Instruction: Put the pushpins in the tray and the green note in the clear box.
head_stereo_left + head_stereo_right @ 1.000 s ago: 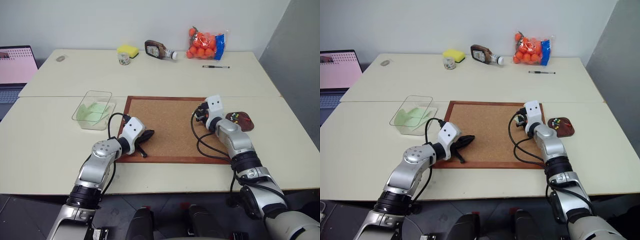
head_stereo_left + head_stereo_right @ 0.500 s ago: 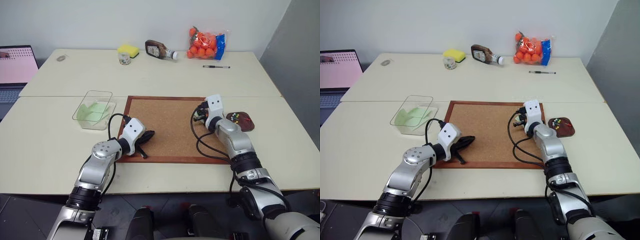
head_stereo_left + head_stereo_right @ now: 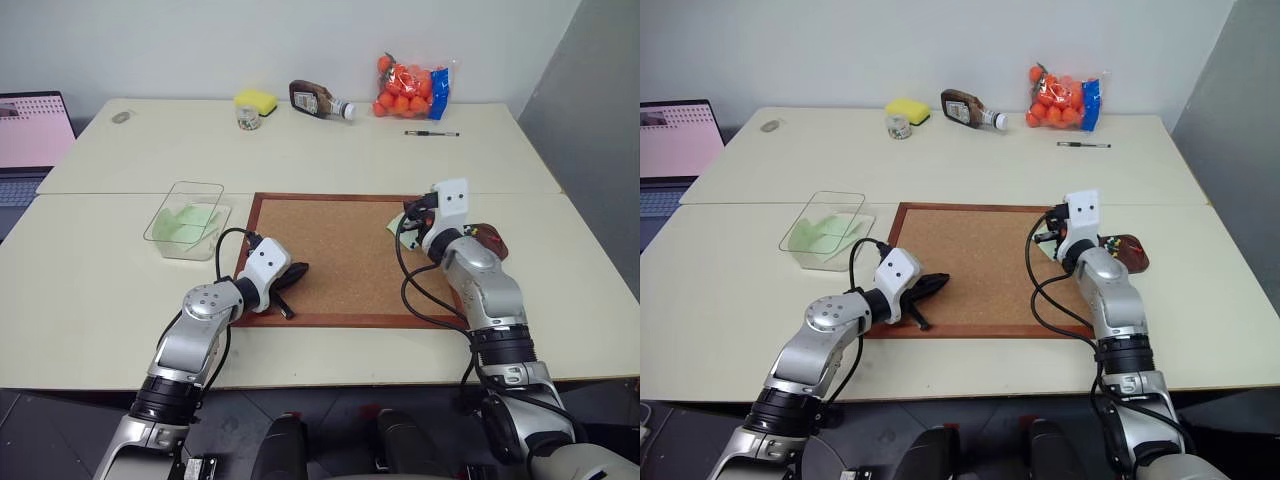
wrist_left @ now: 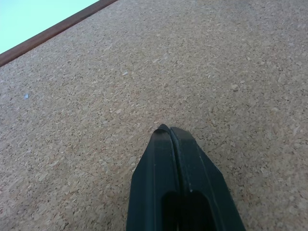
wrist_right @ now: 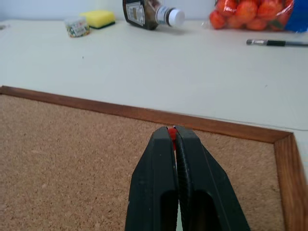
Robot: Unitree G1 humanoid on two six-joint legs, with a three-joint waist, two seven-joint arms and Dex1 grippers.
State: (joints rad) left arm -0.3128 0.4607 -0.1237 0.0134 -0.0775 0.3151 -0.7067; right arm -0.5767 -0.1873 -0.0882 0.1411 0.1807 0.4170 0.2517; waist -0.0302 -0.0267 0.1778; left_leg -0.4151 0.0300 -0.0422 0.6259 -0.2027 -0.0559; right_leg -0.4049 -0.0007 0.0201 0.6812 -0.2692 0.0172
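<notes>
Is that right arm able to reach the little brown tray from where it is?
Probably yes: the tray lies just right of the right end effector, which is shut on a red pushpin, with nothing standing between them.

Both arms are silver-grey metal with rounded joint housings and darker black bands at the lower segments. Each wrist carries a white boxy camera block marked with small dark dots. Black cables loop loosely from each block back along the forearm. The left gripper (image 3: 288, 278) and right gripper (image 5: 172, 133) each end in two matte black, tapering fingers with a slot near the base.
</notes>
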